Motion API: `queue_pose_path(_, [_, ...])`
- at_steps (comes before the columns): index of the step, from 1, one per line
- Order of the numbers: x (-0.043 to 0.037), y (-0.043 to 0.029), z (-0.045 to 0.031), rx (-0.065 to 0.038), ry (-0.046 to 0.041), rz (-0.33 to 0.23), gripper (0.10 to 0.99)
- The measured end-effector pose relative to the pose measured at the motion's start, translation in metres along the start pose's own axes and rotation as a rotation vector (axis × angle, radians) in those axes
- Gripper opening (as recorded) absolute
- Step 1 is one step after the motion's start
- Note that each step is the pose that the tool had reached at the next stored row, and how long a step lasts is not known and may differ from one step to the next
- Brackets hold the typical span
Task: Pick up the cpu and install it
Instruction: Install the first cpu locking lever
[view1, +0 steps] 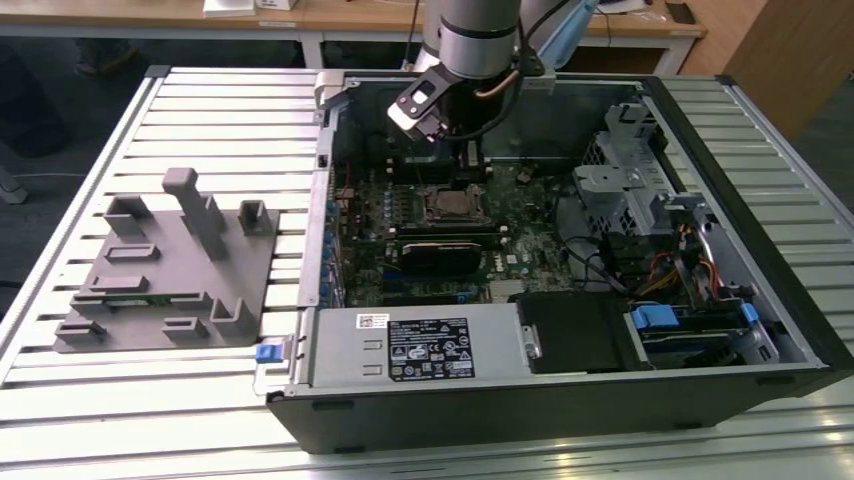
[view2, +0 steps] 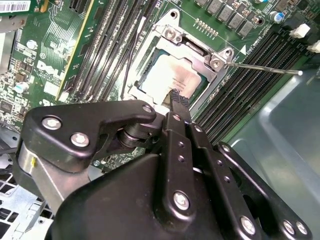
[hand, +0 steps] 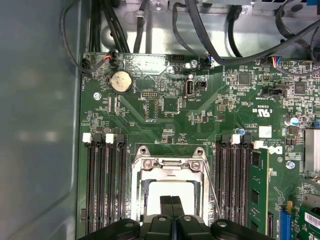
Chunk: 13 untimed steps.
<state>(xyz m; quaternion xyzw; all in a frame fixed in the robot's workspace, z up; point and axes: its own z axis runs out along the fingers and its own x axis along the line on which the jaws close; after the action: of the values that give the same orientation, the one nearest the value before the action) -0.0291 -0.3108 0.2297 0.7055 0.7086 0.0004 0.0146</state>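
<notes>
You had the gripper pinched closed, empty, just above the cpu seated in its socket, so installing looked done, pending latching.

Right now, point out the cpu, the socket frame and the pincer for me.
cpu (view2: 172, 75): second wrist view, on its silvery top.
socket frame (hand: 172, 163): first wrist view, on the upper metal bar.
pincer (hand: 171, 204): first wrist view, where its black fingertips meet over the cpu.
</notes>
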Motion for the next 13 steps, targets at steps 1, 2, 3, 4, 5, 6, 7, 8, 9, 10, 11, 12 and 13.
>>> queue_pose_path(1, [0.0, 0.0, -0.0009, 0.0, 0.0, 0.0, 0.106])
queue_pose_path(2, [0.0, 0.0, -0.0016, 0.0, 0.0, 0.0, 0.106])
queue_pose_path(3, [-0.0001, 0.0, -0.0022, 0.0, 0.0, 0.0, 0.106])
queue_pose_path(4, [-0.0001, 0.0001, -0.0029, 0.0, 0.0001, 0.0, 0.106])
queue_pose_path(5, [-0.0001, 0.0001, -0.0038, 0.0, 0.0002, 0.0, 0.106])
queue_pose_path(6, [-0.0001, 0.0001, -0.005, 0.0, 0.0001, 0.0, 0.106])
queue_pose_path(7, [-0.0001, 0.0001, -0.0061, 0.0, 0.0, 0.0, 0.106])
queue_pose_path(8, [-0.0001, 0.0002, -0.0074, 0.0, 0.0, 0.0, 0.106])
queue_pose_path(9, [-0.0002, 0.0002, -0.0087, 0.0, 0.0, 0.0, 0.106])
queue_pose_path(10, [-0.0002, 0.0002, -0.01, 0.0, 0.0001, 0.0, 0.106])
queue_pose_path(11, [-0.0002, 0.0003, -0.0115, 0.0, 0.0001, 0.0, 0.106])
queue_pose_path(12, [-0.0002, 0.0003, -0.013, 0.0, 0.0001, 0.0, 0.106])
queue_pose_path(13, [-0.0003, 0.0003, -0.0146, 0.0, 0.0, 0.0, 0.106])
